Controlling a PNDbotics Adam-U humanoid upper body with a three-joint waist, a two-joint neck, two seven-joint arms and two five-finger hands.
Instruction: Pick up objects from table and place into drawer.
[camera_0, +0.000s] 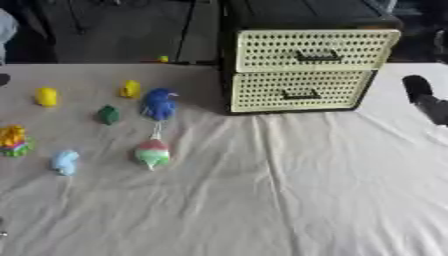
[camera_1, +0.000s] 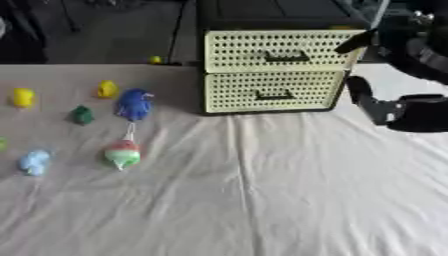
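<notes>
A worktop draped in wrinkled off-white cloth fills the view, bare across its middle and right. At its far edge stands a black cabinet with two cream perforated drawers, the upper only slightly open and the lower closed, so one must be pulled out before anything can go in. The robot's right hand hangs just beside the cabinet's right side, near the lower drawer, holding nothing; whether its fingers are curled or straight I cannot tell. That position suggests it is placed to deal with a drawer front.

The small toys lie grouped on the left, well apart from the cabinet — a blue plush figure, a red-white-green cone-shaped toy, a pale blue toy, a multicoloured toy, two yellow ones and a dark green one. The left hand is out of sight.
</notes>
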